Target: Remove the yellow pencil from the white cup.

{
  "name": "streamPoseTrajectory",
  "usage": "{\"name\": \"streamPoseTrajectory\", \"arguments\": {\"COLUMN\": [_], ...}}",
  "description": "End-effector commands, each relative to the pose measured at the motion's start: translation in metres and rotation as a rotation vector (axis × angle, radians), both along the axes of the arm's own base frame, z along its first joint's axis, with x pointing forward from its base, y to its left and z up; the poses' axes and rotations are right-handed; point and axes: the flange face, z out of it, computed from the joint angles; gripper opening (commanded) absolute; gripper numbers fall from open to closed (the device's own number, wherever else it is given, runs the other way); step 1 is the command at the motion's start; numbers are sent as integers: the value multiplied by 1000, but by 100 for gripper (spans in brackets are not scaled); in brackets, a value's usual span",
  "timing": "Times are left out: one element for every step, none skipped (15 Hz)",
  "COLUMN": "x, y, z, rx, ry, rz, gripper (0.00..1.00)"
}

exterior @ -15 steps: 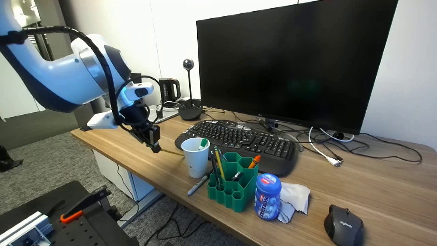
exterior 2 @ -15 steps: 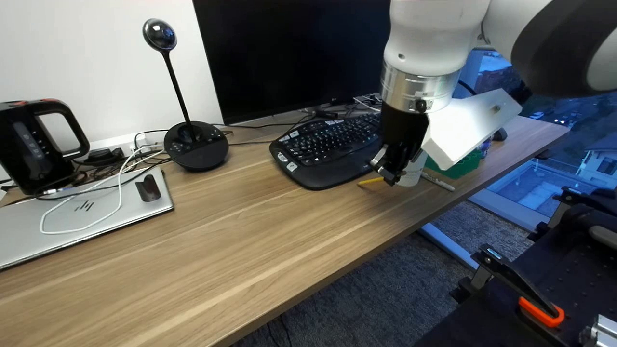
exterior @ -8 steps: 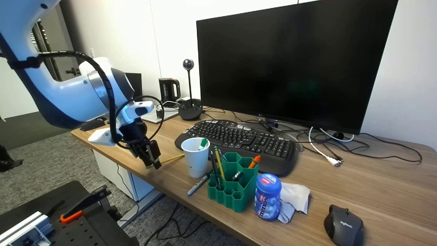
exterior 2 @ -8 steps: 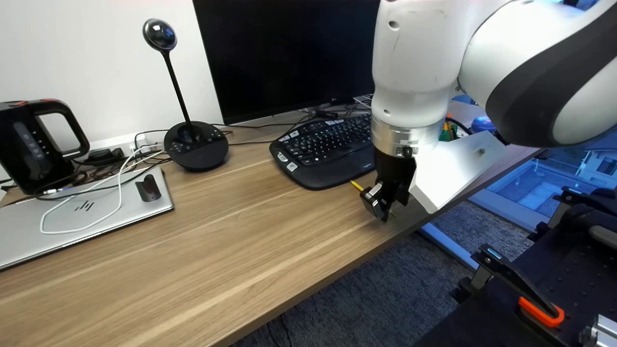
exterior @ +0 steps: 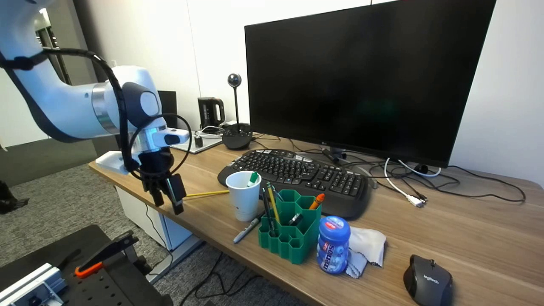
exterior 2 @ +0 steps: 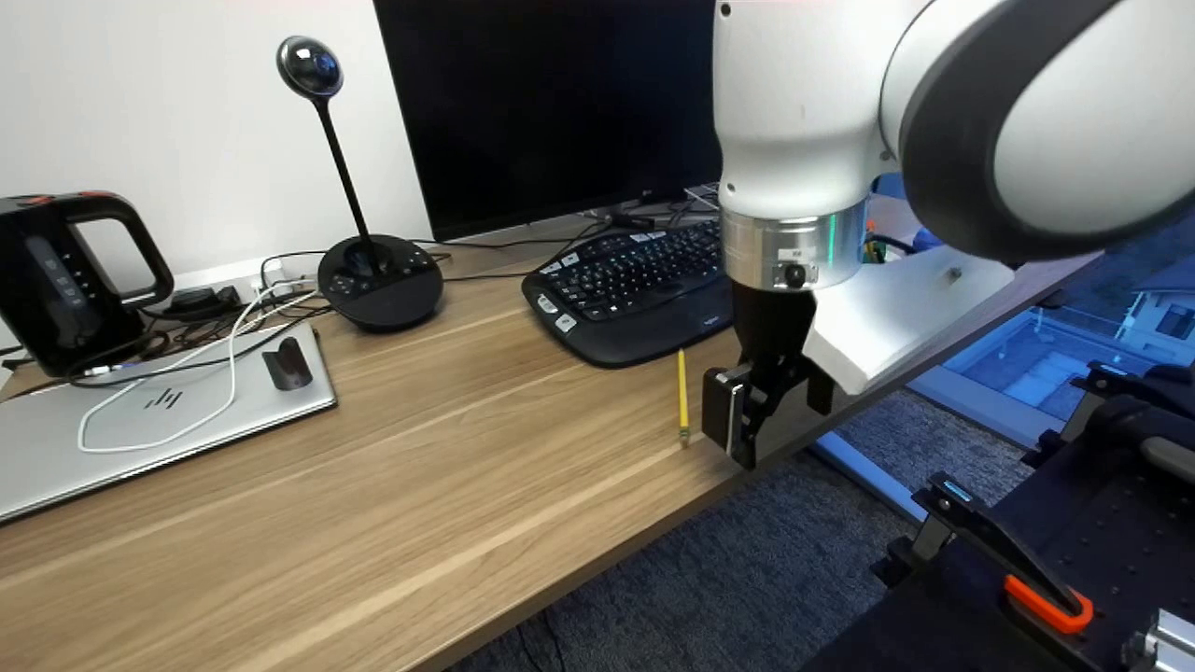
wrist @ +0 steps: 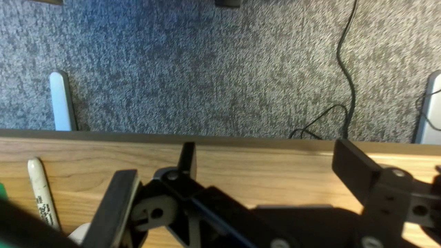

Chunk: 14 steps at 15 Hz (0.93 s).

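The yellow pencil lies flat on the desk beside the white cup, outside it. An exterior view shows the whole length of the pencil, and there the arm hides the cup. The cup stands upright with a green-capped marker in it. My gripper hangs low over the desk's front edge, its jaws wide apart. The pencil is outside the fingers, a little to one side of the gripper. In the wrist view, only bare wood and the desk edge show between the fingertips of the gripper.
A green pen holder with pencils and a crayon stands near the cup, and a grey marker lies between them. Behind are a black keyboard and a monitor. A blue gum jar and a mouse stand farther along.
My gripper has come down, opened and let go of the yellow pencil, which now rests on the desk. The gripper has moved away from the cup towards the front edge.
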Motion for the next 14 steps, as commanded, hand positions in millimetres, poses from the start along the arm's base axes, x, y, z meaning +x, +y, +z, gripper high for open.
{"name": "streamPoseTrajectory", "arguments": {"x": [-22,-24,-26,-26,-26,-17,-17,-18,-19,-21,-22,-24,-25,-25], "y": [-19,-26,-32,-39,-46,-37,-45,-48,-49,-47,-46,-45,-45,-46], "z": [54,68,80,95,110,83,95,104,109,110,109,108,107,107], "rx": [89,117,144,169,179,156,165,170,168,167,166,165,164,164], "ry": [136,174,214,254,279,243,262,263,262,263,266,269,272,273], "rz": [2,-10,-25,-45,-77,-61,-73,-79,-81,-79,-76,-75,-75,-75], "gripper": [100,100,100,100,100,100,100,100,100,100,100,100,100,100]}}
